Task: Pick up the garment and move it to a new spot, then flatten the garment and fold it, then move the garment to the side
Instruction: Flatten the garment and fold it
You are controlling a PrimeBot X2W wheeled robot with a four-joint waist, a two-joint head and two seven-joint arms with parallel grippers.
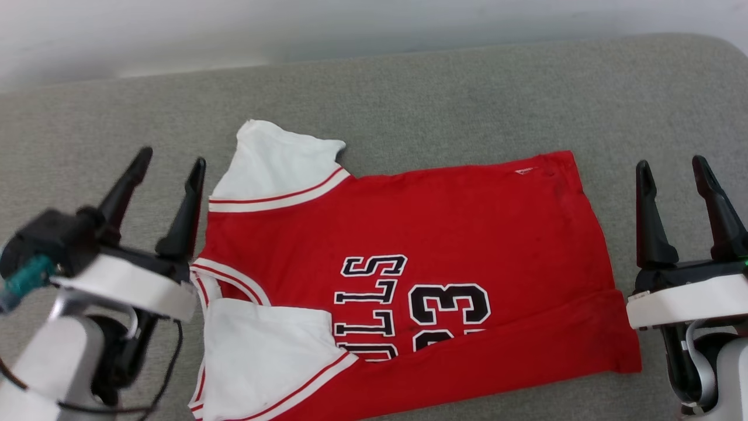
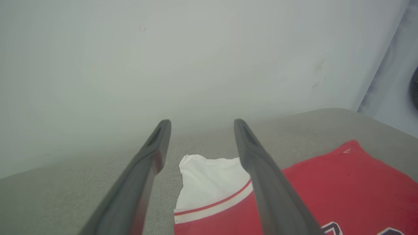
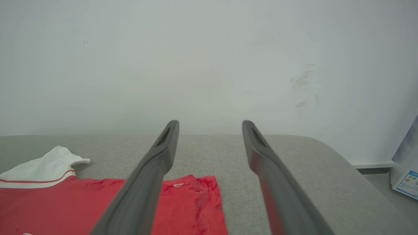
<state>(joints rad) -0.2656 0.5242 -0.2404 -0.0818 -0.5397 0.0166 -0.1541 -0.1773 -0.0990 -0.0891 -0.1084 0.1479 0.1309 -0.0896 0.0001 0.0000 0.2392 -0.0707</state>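
Observation:
The garment (image 1: 456, 234), a red jersey with white sleeves and black lettering, lies spread sideways on the grey surface, its collar toward the left and its near edge folded over. My left gripper (image 1: 169, 161) hovers open just left of the collar and the far white sleeve (image 2: 209, 179), holding nothing. My right gripper (image 1: 672, 166) stands open to the right of the hem, apart from the cloth. In the right wrist view the red hem corner (image 3: 196, 195) lies between the fingers (image 3: 156, 163), below their tips. The left wrist view has the red body (image 2: 343, 189) to the right of the fingers (image 2: 258, 163).
The grey fabric surface (image 1: 438, 99) stretches beyond the jersey to a pale wall (image 3: 209, 58). Its rounded right edge (image 3: 359, 169) drops off, with a white box (image 3: 406, 176) beyond it on the floor.

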